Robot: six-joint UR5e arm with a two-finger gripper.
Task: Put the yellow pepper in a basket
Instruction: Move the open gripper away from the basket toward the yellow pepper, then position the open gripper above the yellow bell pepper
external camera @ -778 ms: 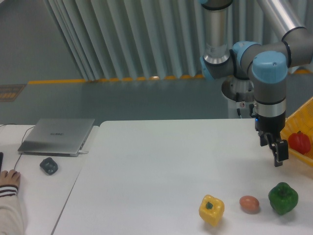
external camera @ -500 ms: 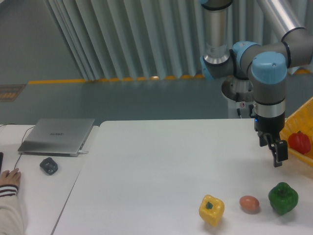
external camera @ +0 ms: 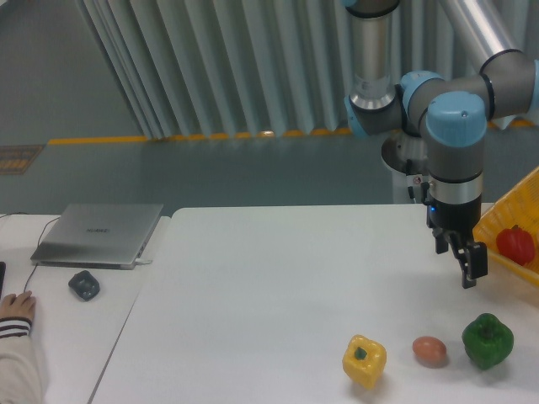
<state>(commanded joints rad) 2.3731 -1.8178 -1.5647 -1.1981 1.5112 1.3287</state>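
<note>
There is only one view, from a camera that looks at the table (external camera: 253, 286) from the front.

The yellow pepper (external camera: 364, 361) sits on the table at the near edge, a bit right of the middle. Its green stem spot points up. Just to its right is a small brown egg (external camera: 429, 350), and right of that is a green pepper (external camera: 488, 340). They make a short row, and none of them touch.

The basket (external camera: 515, 217) is at the far right, and only part of it shows. A red pepper (external camera: 515, 244) is already inside it.

The gripper (external camera: 468, 265) hangs in the air above the table, between the basket and the row of food. It holds nothing. The jaws are open, but it is dark and seen from the side, so I cannot tell how wide.

A moment ago the gripper was a little more to the right, closer to the basket. Now it has slid left and away from it. I think it is starting to go toward the yellow pepper, which nobody has picked up yet. It must go further left and down to reach it, past the egg

Far left lie a laptop (external camera: 99, 233), a small dark thing (external camera: 83, 285) and a person's hand (external camera: 15, 307)
</note>
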